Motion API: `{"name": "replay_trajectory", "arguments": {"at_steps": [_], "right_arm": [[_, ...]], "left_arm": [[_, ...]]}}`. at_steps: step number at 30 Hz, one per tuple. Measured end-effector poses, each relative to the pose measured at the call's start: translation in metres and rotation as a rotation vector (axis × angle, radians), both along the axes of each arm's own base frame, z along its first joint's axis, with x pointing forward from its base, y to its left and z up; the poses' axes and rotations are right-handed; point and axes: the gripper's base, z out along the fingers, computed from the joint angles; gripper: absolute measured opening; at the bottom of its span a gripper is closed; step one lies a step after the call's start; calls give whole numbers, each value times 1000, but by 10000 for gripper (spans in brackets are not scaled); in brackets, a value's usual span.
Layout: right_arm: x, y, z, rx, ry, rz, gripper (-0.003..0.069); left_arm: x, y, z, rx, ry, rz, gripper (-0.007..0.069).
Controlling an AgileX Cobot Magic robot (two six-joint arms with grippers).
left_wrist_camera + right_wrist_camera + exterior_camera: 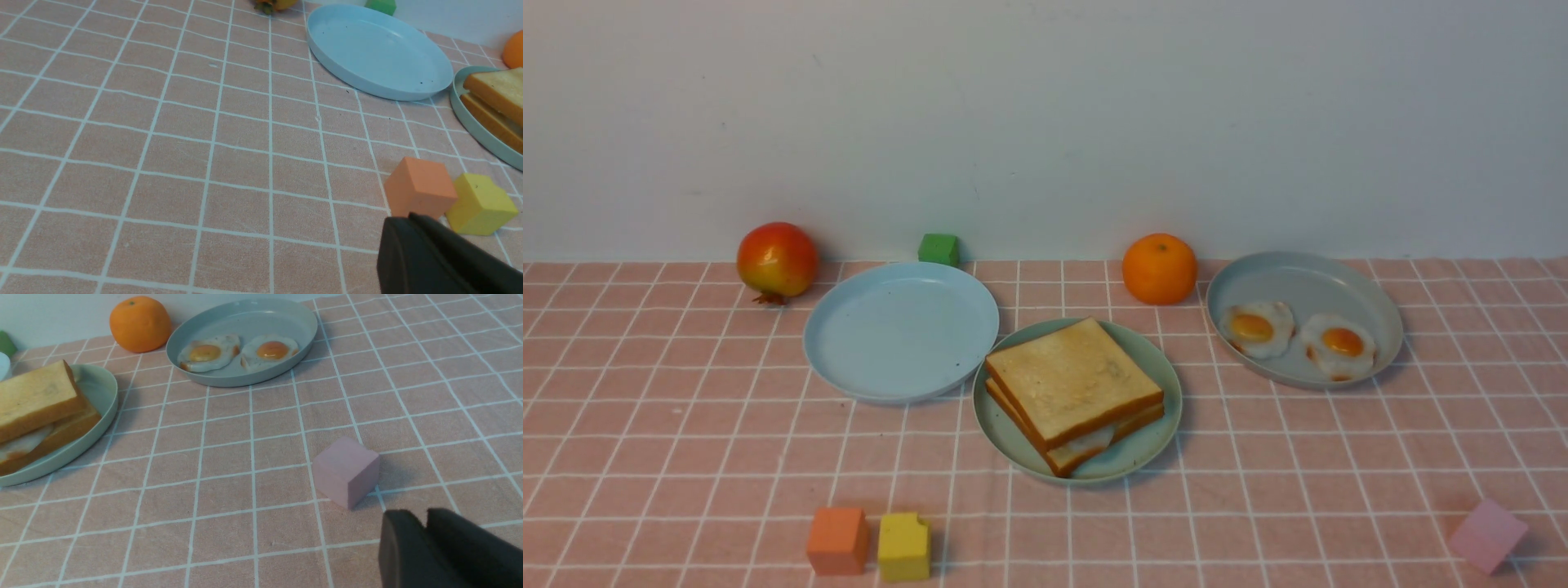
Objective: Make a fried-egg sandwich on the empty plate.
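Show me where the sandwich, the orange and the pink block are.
sandwich (1068, 377): front view, middle of the top toast slice.
orange (1160, 269): front view, centre of the fruit.
pink block (342, 461): right wrist view, its top face.

A plain pale grey-white wall (1045, 122) stands behind a table covered with a pink tablecloth (686, 441) gridded in white lines, evenly lit

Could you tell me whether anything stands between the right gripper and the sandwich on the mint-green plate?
Nothing visible does. In the right wrist view, bare tablecloth runs from the right gripper to the sandwich on the mint-green plate; the pink block sits off that line.
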Motion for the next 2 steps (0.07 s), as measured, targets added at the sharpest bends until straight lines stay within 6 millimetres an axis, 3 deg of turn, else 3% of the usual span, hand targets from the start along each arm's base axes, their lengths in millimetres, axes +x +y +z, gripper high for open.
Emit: {"name": "replay_trajectory", "arguments": {"at_steps": [2], "right_arm": [[0, 0, 0, 0, 0, 0, 118]], "left_arm": [[0, 0, 0, 0, 0, 0, 13]]}}
